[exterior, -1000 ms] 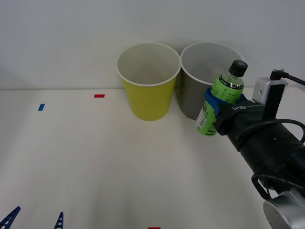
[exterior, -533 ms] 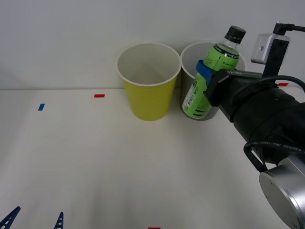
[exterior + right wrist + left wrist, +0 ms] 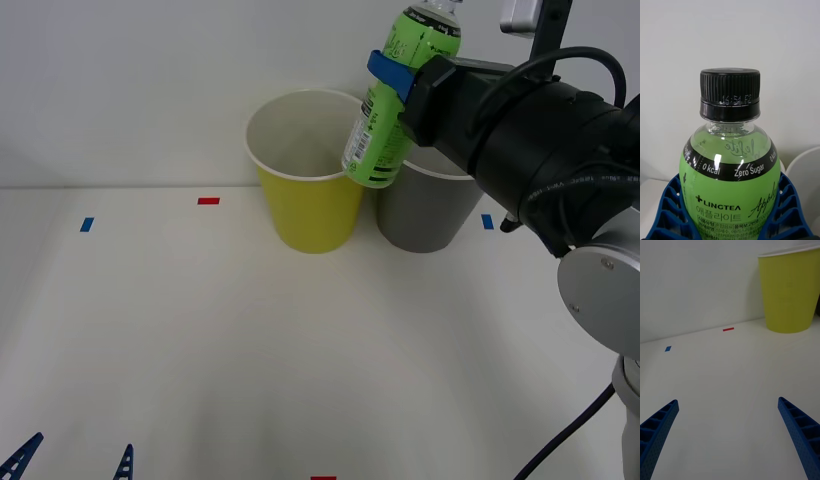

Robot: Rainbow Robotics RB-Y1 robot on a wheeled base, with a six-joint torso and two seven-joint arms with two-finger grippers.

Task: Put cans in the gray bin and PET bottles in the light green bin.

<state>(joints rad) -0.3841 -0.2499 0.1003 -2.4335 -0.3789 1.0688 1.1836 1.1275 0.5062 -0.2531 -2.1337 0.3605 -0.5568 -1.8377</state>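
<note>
Gripping the PET bottle (image 3: 388,105) near the light green bin (image 3: 310,170), right claw (image 3: 392,82) clamped, left claw (image 3: 730,438) apart

bottle (image 3: 385,105): bright green label, black band with white print, black ribbed cap | light green bin (image 3: 310,175): yellow-green, white rim, pale inside | gray bin (image 3: 425,205): dark gray | right gripper (image 3: 392,75) fingers (image 3: 668,210): blue, ribbed | table (image 3: 200,340): white, red and blue marks
</note>
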